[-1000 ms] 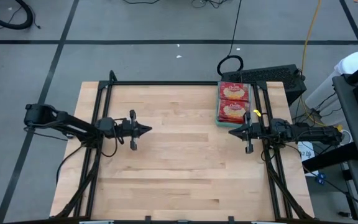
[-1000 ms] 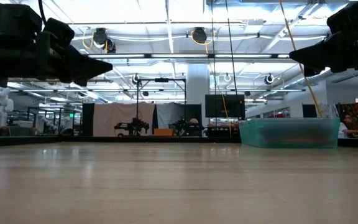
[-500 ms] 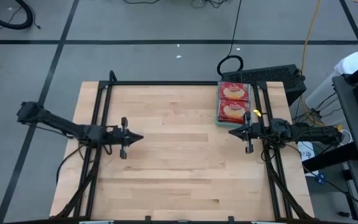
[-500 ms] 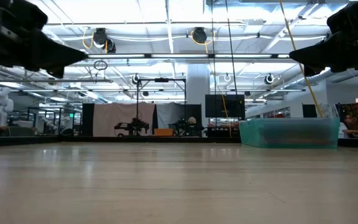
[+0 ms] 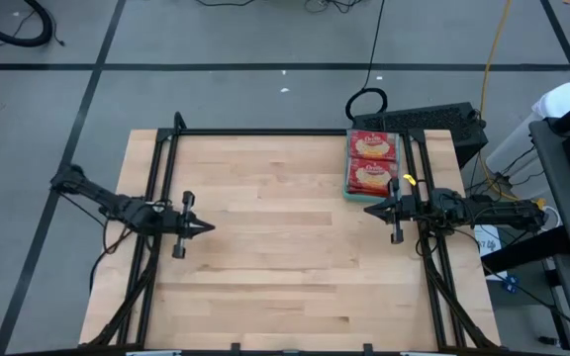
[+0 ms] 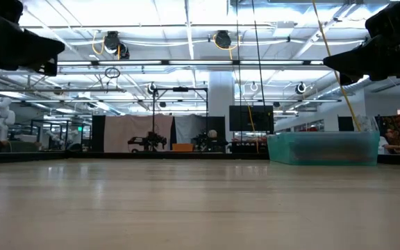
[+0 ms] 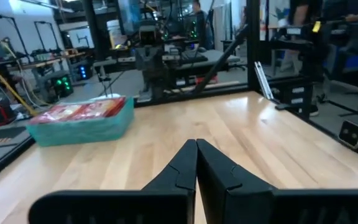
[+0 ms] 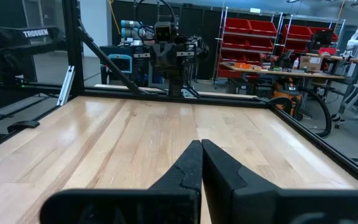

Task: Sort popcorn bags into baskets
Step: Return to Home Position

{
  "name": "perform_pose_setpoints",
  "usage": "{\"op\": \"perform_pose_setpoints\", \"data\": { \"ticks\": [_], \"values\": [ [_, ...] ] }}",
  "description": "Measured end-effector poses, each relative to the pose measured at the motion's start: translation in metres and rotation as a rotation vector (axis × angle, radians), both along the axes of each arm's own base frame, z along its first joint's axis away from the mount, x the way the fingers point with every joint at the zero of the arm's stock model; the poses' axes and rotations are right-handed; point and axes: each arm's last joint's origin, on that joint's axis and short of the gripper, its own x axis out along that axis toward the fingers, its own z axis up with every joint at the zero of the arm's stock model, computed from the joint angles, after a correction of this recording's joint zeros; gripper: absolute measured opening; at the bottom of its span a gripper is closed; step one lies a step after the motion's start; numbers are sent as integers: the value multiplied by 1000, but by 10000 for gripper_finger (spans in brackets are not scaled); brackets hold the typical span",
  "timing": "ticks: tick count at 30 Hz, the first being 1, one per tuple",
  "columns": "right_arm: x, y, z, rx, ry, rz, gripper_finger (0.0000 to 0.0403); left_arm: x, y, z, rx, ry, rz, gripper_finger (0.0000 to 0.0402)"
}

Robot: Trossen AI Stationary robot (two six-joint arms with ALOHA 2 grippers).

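A shallow teal-green basket [image 5: 348, 182] stands at the table's far right, holding red popcorn bags [image 5: 371, 160] with cream-yellow pictures, lying flat in it. The low view shows the basket [image 6: 323, 148] on the right, and the left wrist view shows the basket [image 7: 82, 127] with the bags [image 7: 79, 111] on top. My left gripper [image 5: 211, 227] is shut, empty, above the table's left side [image 7: 196, 145]. My right gripper [image 5: 367, 209] is shut, empty, just near of the basket [image 8: 201, 146].
A black keyboard-like box [image 5: 433, 121] sits beyond the table's far right corner. Black frame rails [image 5: 265, 132] run along the far edge and both sides. Bare wooden tabletop [image 5: 285, 247] spreads between the two arms.
My left gripper has drawn back toward the table's left edge and a little toward the near edge, staying shut. The right arm, the basket and the bags have kept still.
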Motion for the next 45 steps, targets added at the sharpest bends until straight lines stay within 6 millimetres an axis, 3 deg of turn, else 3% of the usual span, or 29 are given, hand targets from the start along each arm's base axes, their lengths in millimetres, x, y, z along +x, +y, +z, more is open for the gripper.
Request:
{"op": "perform_pose_setpoints", "data": {
  "ticks": [8, 31, 45],
  "values": [
    [0, 0, 0, 0, 0, 0, 0, -10, 4, 4, -1, -60, -43, 10],
    [0, 0, 0, 0, 3, 0, 0, -3, 28, 1, 30, -33, 94, 10],
    [0, 0, 0, 0, 4, 0, 0, -2, 29, 1, 18, -38, 86, 10]
  ]
}}
